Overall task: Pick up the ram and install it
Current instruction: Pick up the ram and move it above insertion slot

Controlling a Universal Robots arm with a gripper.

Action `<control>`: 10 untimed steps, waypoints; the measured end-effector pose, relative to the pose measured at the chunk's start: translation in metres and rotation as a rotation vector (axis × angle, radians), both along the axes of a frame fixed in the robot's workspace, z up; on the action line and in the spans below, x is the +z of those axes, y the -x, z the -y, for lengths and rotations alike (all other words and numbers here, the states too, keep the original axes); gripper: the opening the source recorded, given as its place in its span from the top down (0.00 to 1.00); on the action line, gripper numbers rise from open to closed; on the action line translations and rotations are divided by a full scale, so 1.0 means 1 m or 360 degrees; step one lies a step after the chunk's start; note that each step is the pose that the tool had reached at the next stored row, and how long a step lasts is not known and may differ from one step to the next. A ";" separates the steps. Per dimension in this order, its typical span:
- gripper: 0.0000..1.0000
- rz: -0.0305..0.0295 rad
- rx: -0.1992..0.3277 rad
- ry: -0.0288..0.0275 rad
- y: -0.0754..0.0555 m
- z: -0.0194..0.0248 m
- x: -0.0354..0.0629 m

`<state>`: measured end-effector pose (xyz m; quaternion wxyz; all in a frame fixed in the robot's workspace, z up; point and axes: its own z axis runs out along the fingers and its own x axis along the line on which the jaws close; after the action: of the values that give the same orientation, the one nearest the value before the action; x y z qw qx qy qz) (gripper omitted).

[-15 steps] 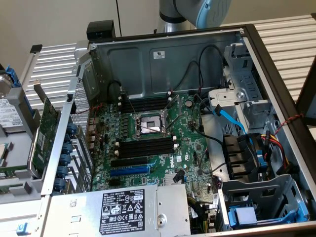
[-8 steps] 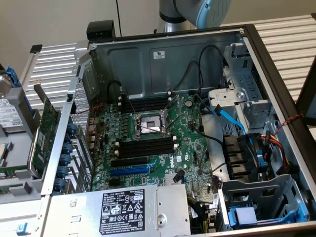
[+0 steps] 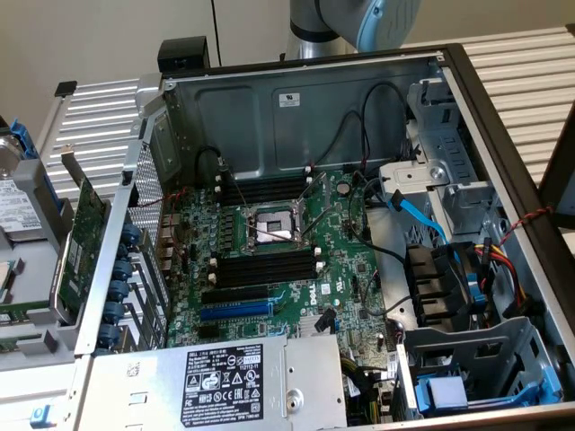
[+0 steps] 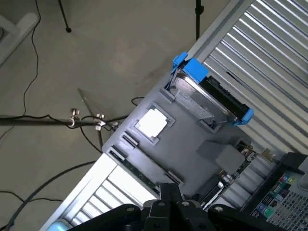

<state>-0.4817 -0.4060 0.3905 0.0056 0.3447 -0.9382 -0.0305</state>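
One pincer (image 4: 171,191): mine, black and angular, closed tight on nothing, hanging over an edge of the gray holder (image 4: 192,139).
Ram (image 4: 139,171): a thin green strip set along a slot at the holder's edge, just beside my pincer. Only its rim shows, and its chips and label are hard to make out.
Gray holder: matte, blocky plastic resting on the desk (image 4: 269,53) of pale ribbed slats, at the exterior view's left of the case.
Hard drive (image 4: 202,98): silvery, in a blue carrier, partly hidden.
Case (image 3: 296,108): open sheet steel, with long black slots (image 3: 265,268) with white clips beside the socket.
Arm (image 3: 350,22): glossy and rounded, cut off at the far edge.
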 end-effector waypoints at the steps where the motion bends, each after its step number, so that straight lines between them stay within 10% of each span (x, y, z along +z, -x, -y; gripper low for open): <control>1: 0.90 0.00000 0.0029 -0.00001 0.000 0.0000 0.0000; 10: 0.90 0.00000 0.0290 -0.00001 0.000 -0.0001 0.0000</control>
<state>-0.4818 -0.4060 0.3905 0.0083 0.4287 -0.9029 -0.0299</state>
